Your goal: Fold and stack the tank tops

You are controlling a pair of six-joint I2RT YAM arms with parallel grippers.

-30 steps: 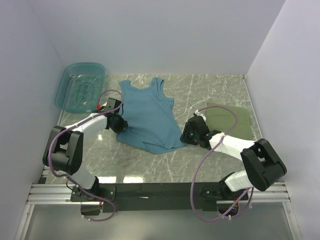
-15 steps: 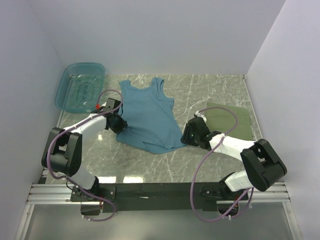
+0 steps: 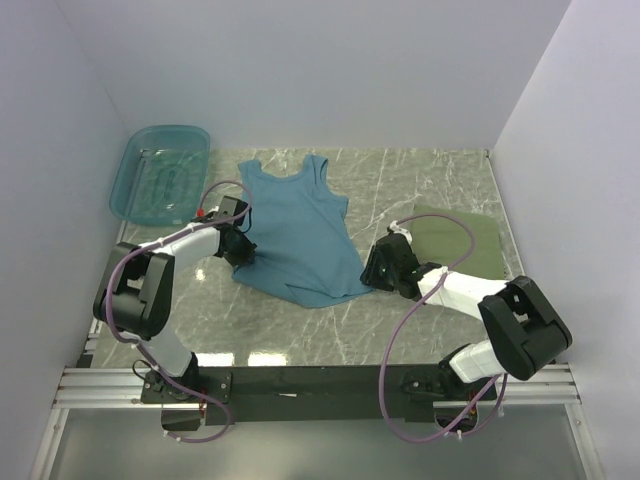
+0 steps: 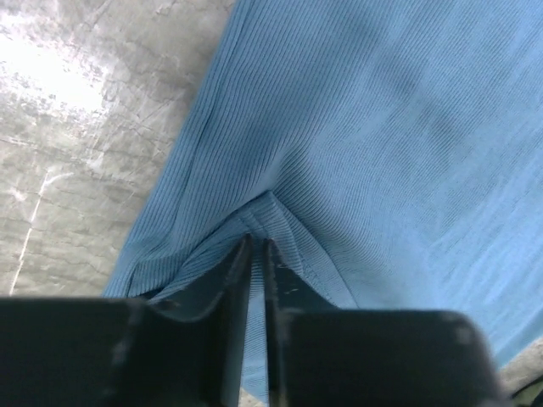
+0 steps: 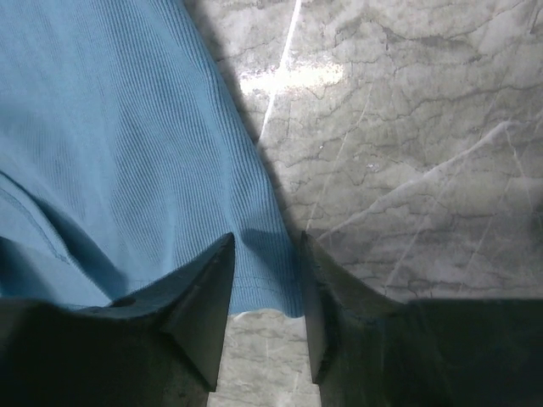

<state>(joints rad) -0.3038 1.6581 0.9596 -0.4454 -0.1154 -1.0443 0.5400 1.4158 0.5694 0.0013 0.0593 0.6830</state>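
Teal-blue tank top (image 3: 300, 235) spread mid-frame; left gripper (image 4: 257, 242) pinching its left edge; right gripper (image 5: 265, 259) parted astride lower-right hem; olive tank top (image 3: 468, 245) far right

A lab test cell: white walls (image 3: 300, 70) box a marble table (image 3: 420, 180) (robot arms (image 3: 140, 290) on a rail (image 3: 100, 385))

We find the flat tank top (image 3: 300, 235) in the middle of the table (image 3: 430, 175), with its straps toward the back wall and its hem toward the arms. The folded tank top (image 3: 470, 245) lies to its right, apart from it, near the table's right edge. The basin (image 3: 122, 180) sits in the back left corner. The 2 grippers flank the flat tank top: the left gripper (image 3: 240, 250) on its left edge, the right gripper (image 3: 372, 272) at its near right corner.
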